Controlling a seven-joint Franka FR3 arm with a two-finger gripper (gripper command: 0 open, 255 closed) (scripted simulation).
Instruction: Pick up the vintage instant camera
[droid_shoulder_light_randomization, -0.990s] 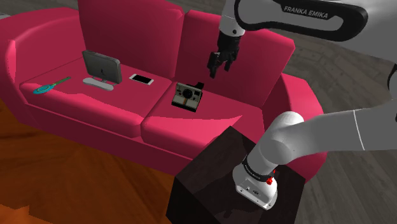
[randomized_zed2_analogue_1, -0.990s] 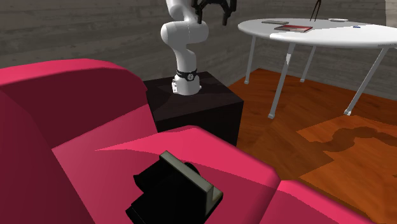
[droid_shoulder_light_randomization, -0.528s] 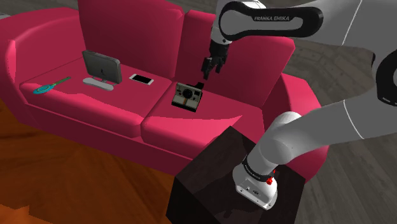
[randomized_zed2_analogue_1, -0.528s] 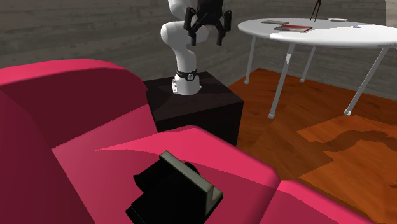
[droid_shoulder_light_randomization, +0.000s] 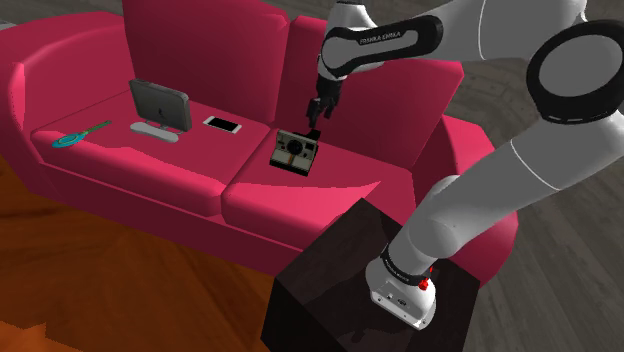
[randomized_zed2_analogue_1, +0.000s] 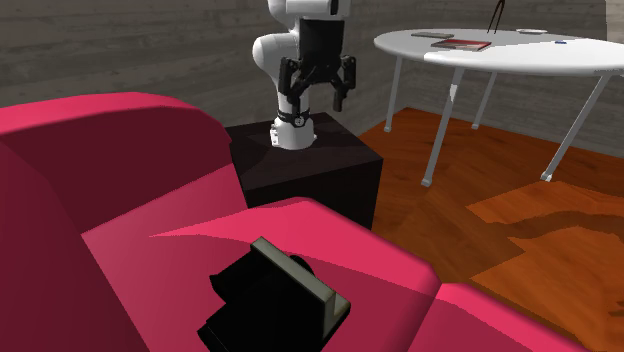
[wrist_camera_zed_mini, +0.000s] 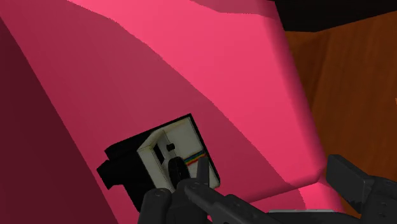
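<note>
While the approach is in hand, the all-black two-finger gripper (droid_shoulder_light_randomization: 318, 108) hangs above the seat of the bright pink two-cushion sofa (droid_shoulder_light_randomization: 170, 178), in front of its backrest. Its fingers are spread wide and hold nothing. The boxy cream-and-black instant camera with a rainbow stripe (droid_shoulder_light_randomization: 294, 152) sits on the sofa's seat, beside the seam between the two cushions, untouched. Next, by my judgement, the hand must descend toward the seat, straddle the camera's body, then close.

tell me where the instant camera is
In the shoulder view the instant camera sits on the red sofa, right of the phone, just below the gripper.
</note>
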